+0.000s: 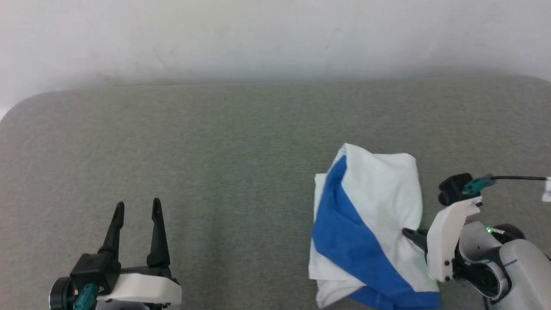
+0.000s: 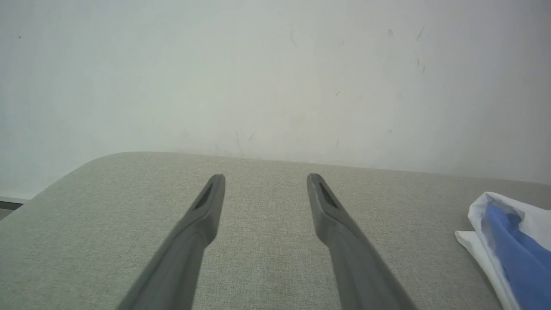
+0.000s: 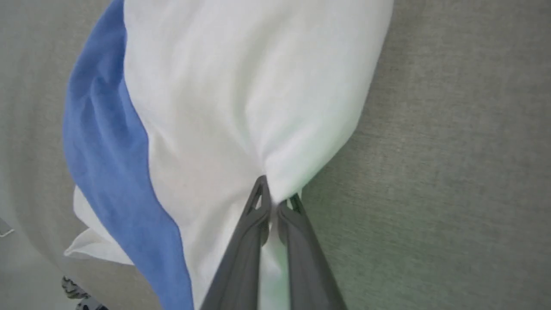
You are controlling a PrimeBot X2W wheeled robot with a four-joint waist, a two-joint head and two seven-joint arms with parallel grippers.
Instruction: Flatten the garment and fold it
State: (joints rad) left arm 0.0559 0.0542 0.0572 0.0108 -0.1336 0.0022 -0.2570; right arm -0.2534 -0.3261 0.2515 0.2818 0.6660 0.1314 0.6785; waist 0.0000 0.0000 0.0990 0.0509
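The garment (image 1: 370, 228) lies crumpled in a heap at the right front of the grey-green table, white cloth with a broad bright blue band across it. My right gripper (image 1: 409, 234) reaches in from the right and is shut on the heap's white right edge. In the right wrist view the two fingers of this right gripper (image 3: 274, 196) pinch a bunched fold of the garment (image 3: 241, 94). My left gripper (image 1: 137, 206) stands open at the lower left, far from the cloth, nothing between its fingers. The left wrist view shows the left gripper (image 2: 264, 178) spread and the garment (image 2: 512, 245) at its right edge.
The padded table top (image 1: 241, 146) runs back to a white wall (image 1: 275, 34), with rounded far corners. Bare surface stretches between my left gripper and the cloth. A black cable (image 1: 516, 178) leads off from my right wrist.
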